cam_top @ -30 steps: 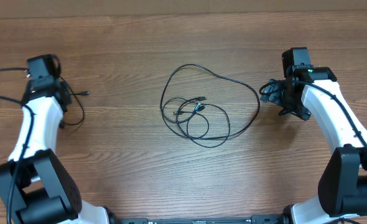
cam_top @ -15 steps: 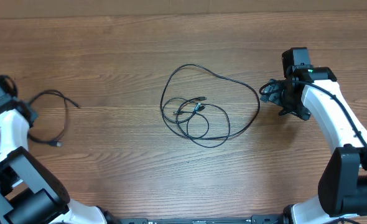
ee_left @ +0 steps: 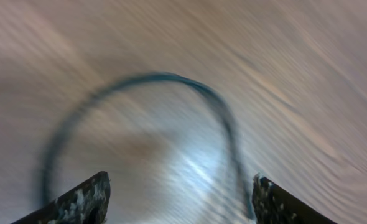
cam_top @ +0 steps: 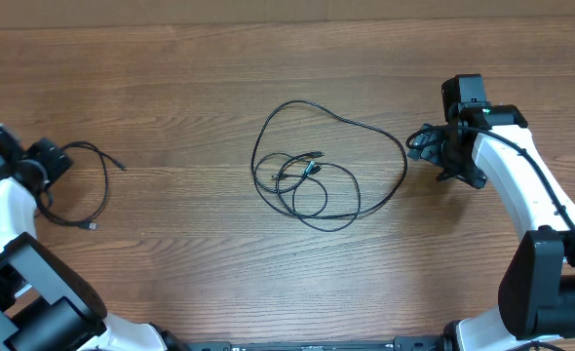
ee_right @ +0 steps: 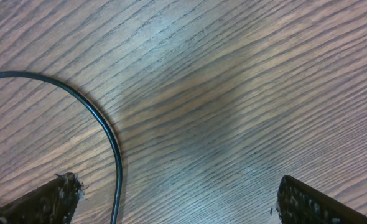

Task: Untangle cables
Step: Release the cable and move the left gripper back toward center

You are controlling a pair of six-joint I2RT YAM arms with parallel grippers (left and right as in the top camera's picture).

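The nearer right gripper (cam_top: 419,144) gapes wide and empty, tangled cables (cam_top: 305,170) just to its left, closest loop seemingly untouched.

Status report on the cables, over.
Left end effector open, empty. Right end effector open, empty. One thin black cord lies apart at left; other thin black cords tangled at centre. Nothing blocking.
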